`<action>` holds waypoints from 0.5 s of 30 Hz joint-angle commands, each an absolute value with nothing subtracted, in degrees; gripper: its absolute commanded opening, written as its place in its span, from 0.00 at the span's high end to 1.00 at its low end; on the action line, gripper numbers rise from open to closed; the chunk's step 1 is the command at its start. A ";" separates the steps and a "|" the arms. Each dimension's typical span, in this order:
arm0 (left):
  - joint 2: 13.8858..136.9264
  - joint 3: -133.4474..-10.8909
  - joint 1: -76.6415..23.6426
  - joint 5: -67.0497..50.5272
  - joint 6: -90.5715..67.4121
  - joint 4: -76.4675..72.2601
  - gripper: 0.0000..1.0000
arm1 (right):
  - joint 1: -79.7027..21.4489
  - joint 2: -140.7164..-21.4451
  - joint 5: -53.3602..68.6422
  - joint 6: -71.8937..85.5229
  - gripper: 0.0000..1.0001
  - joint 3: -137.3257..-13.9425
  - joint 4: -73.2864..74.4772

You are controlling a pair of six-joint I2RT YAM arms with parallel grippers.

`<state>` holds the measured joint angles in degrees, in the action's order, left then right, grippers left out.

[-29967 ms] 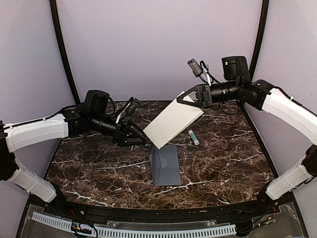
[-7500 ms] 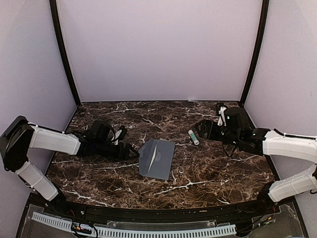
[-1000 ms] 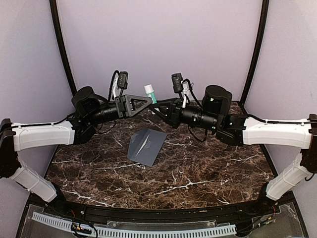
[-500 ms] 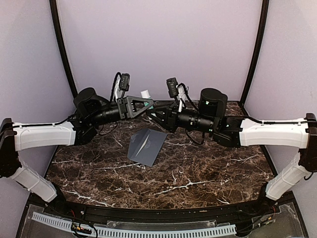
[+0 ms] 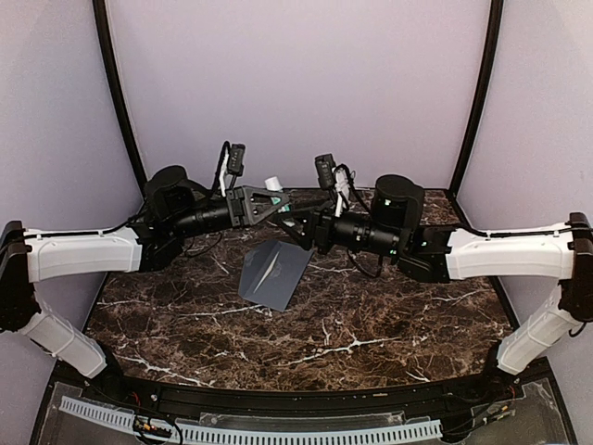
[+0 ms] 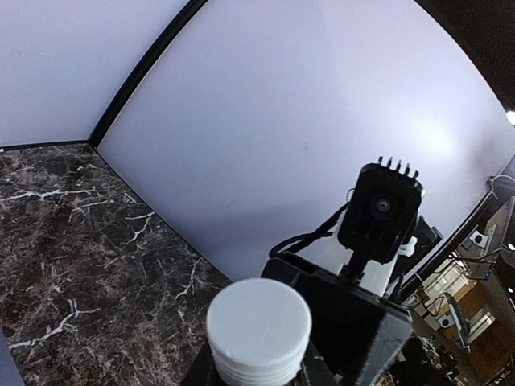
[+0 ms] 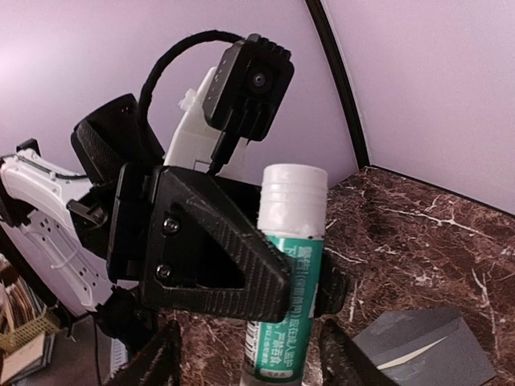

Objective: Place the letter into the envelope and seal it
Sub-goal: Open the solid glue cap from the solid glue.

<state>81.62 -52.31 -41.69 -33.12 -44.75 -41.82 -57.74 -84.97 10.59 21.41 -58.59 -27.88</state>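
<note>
Since half a second ago both arms have sunk a little and the right pincer (image 5: 295,221) has spread.

Top view: left pincer (image 5: 278,202) and right meet in the air over the far desk (image 5: 398,315), with the glue stick (image 5: 272,183) between them. The envelope (image 5: 273,273) lies flat below.

Left wrist: only the stick's white end shows.

Right wrist: the left pincer is clenched on the stick, and the right fingers (image 7: 161,358) are released either side. Advice: withdraw the right straight, without brushing it.

Only a sliver of the letter is visible; judged inside the envelope, not yet sealed.

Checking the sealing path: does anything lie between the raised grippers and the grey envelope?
Nothing visible does. The flat slate-grey paper envelope lies uncovered on the marble table; the left gripper holds the white-capped green glue stick.
</note>
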 commanded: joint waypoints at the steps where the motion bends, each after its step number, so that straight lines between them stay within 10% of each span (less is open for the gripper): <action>1: 79.32 -55.17 -41.91 -27.45 -40.13 -31.26 1.00 | -58.01 -83.79 9.97 21.91 0.37 -57.27 -31.99; 15: 74.70 -58.95 -38.87 -23.07 -24.04 -11.67 1.00 | -54.78 -73.94 5.09 21.26 0.04 -55.67 -20.48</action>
<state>76.38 -56.14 -39.88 -22.92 -32.40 -21.47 -56.80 -77.47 7.62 21.52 -55.99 -22.61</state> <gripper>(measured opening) 0.239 0.946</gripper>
